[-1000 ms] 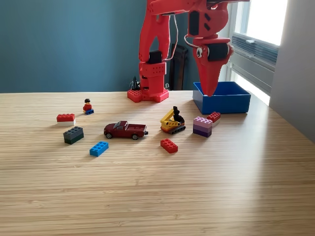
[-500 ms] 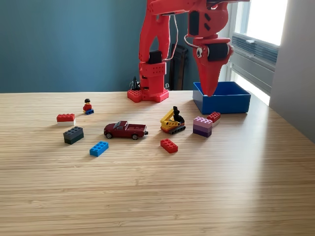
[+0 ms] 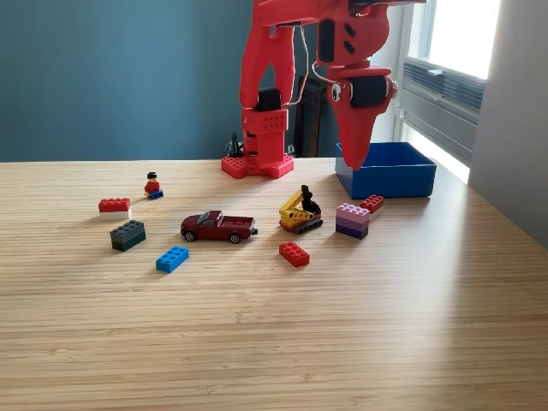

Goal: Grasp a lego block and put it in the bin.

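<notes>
Gripper: points down, fingers pressed together, nothing held, tip over the bin's near left corner in the exterior view.
Bin: blue, on table, right of arm base.
Bricks: red brick, blue brick, dark brick lie on table, well apart.

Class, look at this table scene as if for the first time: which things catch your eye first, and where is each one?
The tall red robot arm dominates, standing at the back of the wooden table, its pointed gripper hanging above the bright blue bin's near-left corner. Next come the toys scattered mid-table: a dark red car, a yellow digger and a purple brick stack just in front of the bin.
</notes>
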You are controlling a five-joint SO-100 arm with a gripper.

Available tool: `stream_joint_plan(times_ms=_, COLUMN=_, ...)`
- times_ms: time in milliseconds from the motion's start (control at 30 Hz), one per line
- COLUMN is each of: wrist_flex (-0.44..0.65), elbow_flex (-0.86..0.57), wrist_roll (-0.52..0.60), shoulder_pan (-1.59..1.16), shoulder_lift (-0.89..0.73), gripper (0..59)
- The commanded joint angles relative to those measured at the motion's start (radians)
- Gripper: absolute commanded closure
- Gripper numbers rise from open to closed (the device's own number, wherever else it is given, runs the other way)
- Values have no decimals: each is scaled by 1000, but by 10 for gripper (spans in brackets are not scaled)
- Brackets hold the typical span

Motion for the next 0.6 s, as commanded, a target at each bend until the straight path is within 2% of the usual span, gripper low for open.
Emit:
stream_joint_plan(times_ms=33, wrist_flex=-8, elbow_flex=-89, wrist_roll=77, shoulder_pan=54, shoulder_lift=109, gripper=529)
stream_joint_plan(times_ms=200, wrist_flex=-8, elbow_flex=-100, wrist_roll=158, shoulder_pan=183, shoulder_lift=114, gripper=528)
stream_joint_plan(times_ms=433, wrist_flex=-8, elbow_flex=-86, wrist_roll=213, shoulder_pan=443, shoulder_lift=104, gripper=527)
stream_joint_plan(times_ms=600, wrist_flex=-6, elbow_flex=-6, wrist_roll=261, shoulder_pan=621, shoulder_lift=118, gripper=526)
